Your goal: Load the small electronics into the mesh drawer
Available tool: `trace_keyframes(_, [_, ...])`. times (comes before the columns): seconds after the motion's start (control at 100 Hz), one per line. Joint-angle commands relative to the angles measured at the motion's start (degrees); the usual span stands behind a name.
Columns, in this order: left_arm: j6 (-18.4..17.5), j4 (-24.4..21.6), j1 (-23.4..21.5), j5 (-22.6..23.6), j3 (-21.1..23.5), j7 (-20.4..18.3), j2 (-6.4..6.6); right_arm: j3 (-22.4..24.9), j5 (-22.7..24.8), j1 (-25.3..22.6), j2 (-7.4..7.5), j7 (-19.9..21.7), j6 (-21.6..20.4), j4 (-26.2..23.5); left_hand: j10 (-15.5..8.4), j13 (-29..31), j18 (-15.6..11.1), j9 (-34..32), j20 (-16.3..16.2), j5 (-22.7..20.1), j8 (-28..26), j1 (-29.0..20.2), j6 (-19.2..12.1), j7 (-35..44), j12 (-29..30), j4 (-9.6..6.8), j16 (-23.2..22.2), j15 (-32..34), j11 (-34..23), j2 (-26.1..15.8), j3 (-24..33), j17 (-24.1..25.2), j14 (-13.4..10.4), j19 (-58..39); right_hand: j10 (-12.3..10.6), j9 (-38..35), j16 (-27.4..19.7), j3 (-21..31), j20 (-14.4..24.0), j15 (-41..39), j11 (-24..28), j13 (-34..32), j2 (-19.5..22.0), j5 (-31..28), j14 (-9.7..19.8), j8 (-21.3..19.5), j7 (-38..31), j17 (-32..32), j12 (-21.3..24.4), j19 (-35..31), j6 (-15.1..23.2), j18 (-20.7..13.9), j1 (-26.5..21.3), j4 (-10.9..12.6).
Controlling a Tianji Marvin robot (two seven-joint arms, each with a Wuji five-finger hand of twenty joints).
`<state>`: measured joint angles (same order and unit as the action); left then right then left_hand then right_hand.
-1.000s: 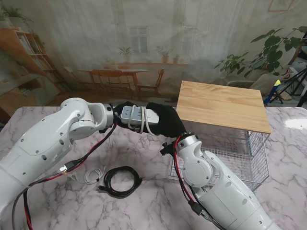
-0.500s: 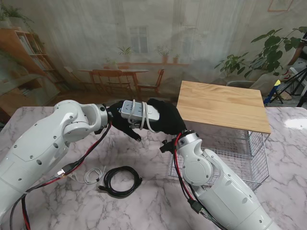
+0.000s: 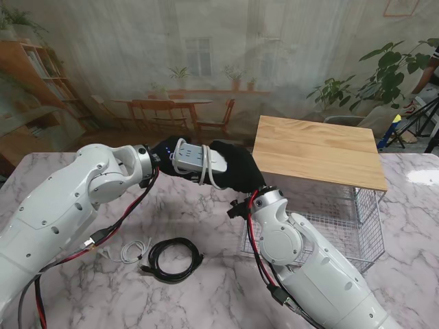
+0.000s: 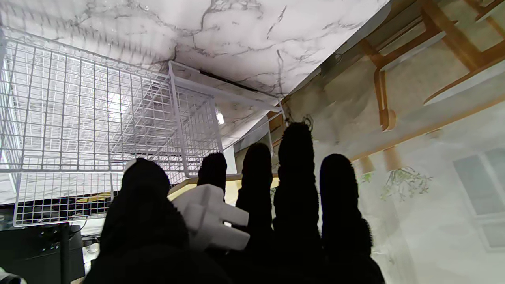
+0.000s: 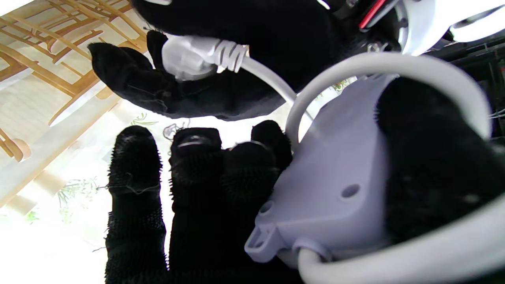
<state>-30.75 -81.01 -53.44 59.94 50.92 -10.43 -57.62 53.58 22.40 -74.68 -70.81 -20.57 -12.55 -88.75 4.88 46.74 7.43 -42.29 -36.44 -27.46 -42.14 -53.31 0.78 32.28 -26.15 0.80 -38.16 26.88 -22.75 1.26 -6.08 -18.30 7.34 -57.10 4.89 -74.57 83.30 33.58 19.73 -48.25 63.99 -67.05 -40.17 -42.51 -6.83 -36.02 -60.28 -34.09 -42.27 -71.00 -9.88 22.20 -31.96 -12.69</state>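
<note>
Up off the table between both black-gloved hands, the power strip point(image 3: 194, 159) barely shifts, but the left hand point(image 3: 163, 152) tucks in closer, fingers curled on the plug point(image 4: 209, 217). Right hand point(image 3: 234, 168) grips the strip's body, cord looped around it. Looks like a handover midway; the mesh drawer point(image 3: 343, 226) waits open on the right, while the black cable point(image 3: 173, 258) lies untouched nearer to me.

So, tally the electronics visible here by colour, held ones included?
White: 2 - white power strip wrapped in its cord, held between both hands; thin white cable on the marble.
Black: 1 - coiled black cable.
Total: 3.
</note>
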Motion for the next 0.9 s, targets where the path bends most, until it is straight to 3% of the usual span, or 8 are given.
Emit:
trace_keyframes(0.0, [-0.16,0.32,0.52,0.0,-0.9,-2.34,-0.68,0.01,-0.2,0.2,-0.41,-0.21,0.2,-0.09,-4.21,2.67,1.47,-7.74,-2.12,-2.56,-0.41,-12.63,-1.09,6.32,-1.98,0.84,-2.12,3.3,-3.04,-4.32,4.54,-0.69,0.79,-3.04,-3.49,-3.42,0.62,15.13,0.13,-4.27,3.4,-0.99,15.74,-1.16,3.78,-0.88,-5.79,-0.18,-0.56,0.12,17.51,-0.35,-12.0,-0.4])
trace_keyframes(0.28, [-0.14,0.86,4.94,-2.48,-7.65,-10.86,0.18,0.17,-0.41,0.2,-0.59,-0.8,0.14,-0.38,-3.32,5.32,1.98,-10.83,-3.75,-3.92,-3.4,-14.26,-0.72,11.25,-4.42,0.61,-5.07,7.55,-6.13,-2.38,4.71,-2.69,1.43,-6.03,-3.49,-3.42,0.65,15.08,0.15,-4.29,3.41,-0.94,15.81,-1.09,3.75,-0.91,-5.82,-0.23,-0.55,0.11,17.52,-0.45,-12.0,-0.39])
trace_keyframes(0.4, [-0.62,1.41,6.41,-2.88,-10.13,-11.82,0.35,0.27,-0.57,0.21,-0.75,-1.31,0.14,-0.37,-3.57,5.21,1.78,-10.85,-3.79,-4.08,-3.96,-14.14,-1.24,11.1,-4.58,0.61,-5.23,7.45,-5.89,-2.26,4.77,-2.6,1.36,-5.94,-3.49,-3.42,0.66,15.07,0.16,-4.32,3.41,-0.95,15.84,-1.01,3.78,-0.93,-5.84,-0.29,-0.54,0.09,17.54,-0.43,-12.0,-0.39])
trace_keyframes(0.59, [-2.06,1.27,7.18,-1.41,-11.84,-11.76,0.61,0.53,-1.02,0.18,-1.08,-2.39,0.31,-0.38,-4.35,4.82,1.69,-10.59,-3.79,-4.03,-4.57,-13.8,-1.97,10.69,-4.63,0.66,-5.15,6.75,-5.29,-2.36,4.73,-2.45,1.15,-5.66,-3.58,-3.37,0.67,15.04,0.16,-4.32,3.4,-0.91,15.92,-0.79,3.9,-0.95,-5.96,-0.27,-0.54,0.13,17.56,-0.47,-12.05,-0.38])
trace_keyframes(0.77, [-1.38,1.32,3.87,1.51,-8.1,-6.77,0.27,1.25,-0.66,-0.48,-1.02,-2.95,0.11,-0.87,-3.4,4.57,1.3,-10.27,-3.76,-4.31,-1.53,-13.29,-0.63,7.81,-3.71,0.63,-4.66,5.47,-3.35,-2.44,4.83,-2.91,1.96,-5.78,-3.67,-3.32,0.68,14.97,0.15,-4.33,3.4,-0.91,16.03,-0.71,3.95,-0.88,-6.07,-0.26,-0.54,0.15,17.59,-0.49,-12.0,-0.4])
trace_keyframes(0.89, [-1.92,1.7,3.0,2.03,-6.8,-5.93,0.34,1.79,-0.79,-0.85,-1.15,-3.69,0.14,-1.15,-3.52,4.62,1.33,-10.38,-3.76,-4.61,-1.5,-13.41,-1.19,8.44,-3.72,0.52,-4.74,5.64,-3.52,-2.12,4.92,-2.84,1.68,-5.94,-3.75,-3.26,0.68,14.94,0.12,-4.34,3.4,-0.91,16.12,-0.56,3.95,-0.84,-6.17,-0.21,-0.54,0.22,17.65,-0.64,-12.06,-0.39])
